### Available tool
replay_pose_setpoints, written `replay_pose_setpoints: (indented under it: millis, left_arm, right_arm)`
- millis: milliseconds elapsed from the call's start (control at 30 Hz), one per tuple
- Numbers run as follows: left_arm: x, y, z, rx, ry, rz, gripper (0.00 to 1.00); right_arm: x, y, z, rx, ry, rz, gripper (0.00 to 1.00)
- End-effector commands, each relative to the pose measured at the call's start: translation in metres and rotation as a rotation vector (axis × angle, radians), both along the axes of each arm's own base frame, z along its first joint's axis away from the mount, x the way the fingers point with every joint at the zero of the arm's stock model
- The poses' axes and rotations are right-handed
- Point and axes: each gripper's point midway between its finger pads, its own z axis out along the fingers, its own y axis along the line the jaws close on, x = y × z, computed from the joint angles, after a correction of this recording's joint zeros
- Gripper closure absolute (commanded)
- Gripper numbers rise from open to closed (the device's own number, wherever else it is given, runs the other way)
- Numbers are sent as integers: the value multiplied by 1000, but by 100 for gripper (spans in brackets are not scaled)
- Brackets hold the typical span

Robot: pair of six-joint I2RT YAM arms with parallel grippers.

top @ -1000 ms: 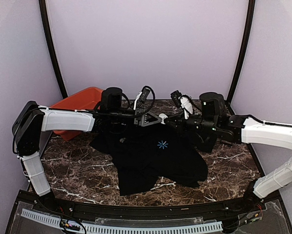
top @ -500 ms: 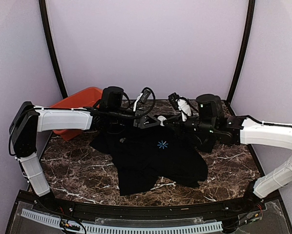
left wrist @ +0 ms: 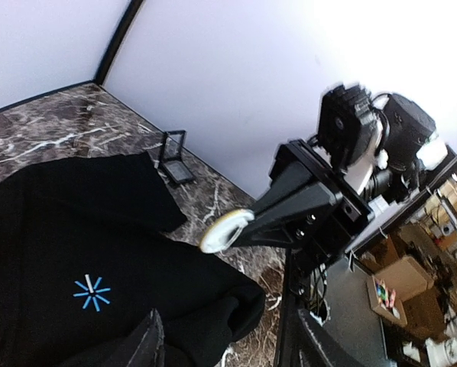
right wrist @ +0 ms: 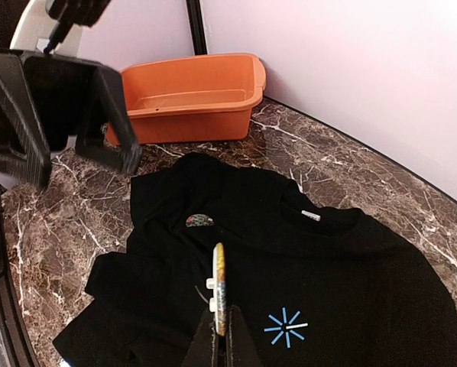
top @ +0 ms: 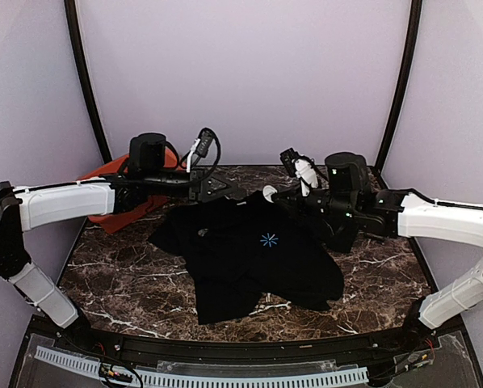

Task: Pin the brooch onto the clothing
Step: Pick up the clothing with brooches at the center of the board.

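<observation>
Brooch (right wrist: 219,284): small yellow-gold disc, seen edge-on from the right wrist. It stands upright, pinched by its right-hand rim, and is held up over the chest of the shirt, on the side nearer the worktop's far edge.
Right gripper (right wrist: 222,323): closed on the brooch, fingertips tight against both faces of the disc.
Left gripper (right wrist: 79,157): jaws spread apart with nothing between them. It hangs over the shirt's collar side near the far edge, apart from the brooch.
T-shirt (top: 249,263): black and short-sleeved, lying flat but rumpled across the middle of the worktop (top: 128,283), collar toward the far edge.
Starburst print (right wrist: 286,329): light blue, on the chest, just beside the spot under the brooch.
Orange tub (right wrist: 190,95): at the far left corner of the worktop, beyond the shirt.
Black hinged case (left wrist: 173,157): small and standing open by the right edge, past the shirt's sleeve.
</observation>
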Motion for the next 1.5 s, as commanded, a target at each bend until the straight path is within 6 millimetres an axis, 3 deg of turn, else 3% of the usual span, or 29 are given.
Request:
replay_pose_setpoints:
  millis: [0,200,300,500,667,800,933,1167,1233,1367,1467]
  left_arm:
    - [19,39,0,102,-94,150,37]
    - [48,82,-2,339,-344,375,3]
    - [53,91,-9,414,-431,386,1]
    - [61,95,-40,560,-507,330,1]
    - [52,88,-66,612,-544,195,1]
    - [47,87,-86,655,-592,112,1]
    - [55,90,-105,736,-677,66,3]
    - [54,71,-135,781,-766,-109,10]
    - [55,64,-157,823,-774,-185,14]
    - [61,52,-183,875,-739,-290,28]
    - [61,42,-185,845,-722,-327,33]
  right_arm:
    - [4,2,17,33,14,-16,100]
    - [5,7,3,53,234,-20,100]
    - [7,9,-7,61,346,-55,100]
    - [8,16,-20,93,571,-82,100]
    - [3,24,-39,58,739,-67,100]
    - [-6,32,-56,72,900,-22,100]
    - [-15,39,-71,90,1038,19,100]
    - [-17,33,-91,80,1093,-26,100]
    - [-17,31,-93,81,1098,-32,100]
    - [-18,28,-94,81,1101,-41,100]
    - [-18,25,-97,77,1098,-53,100]
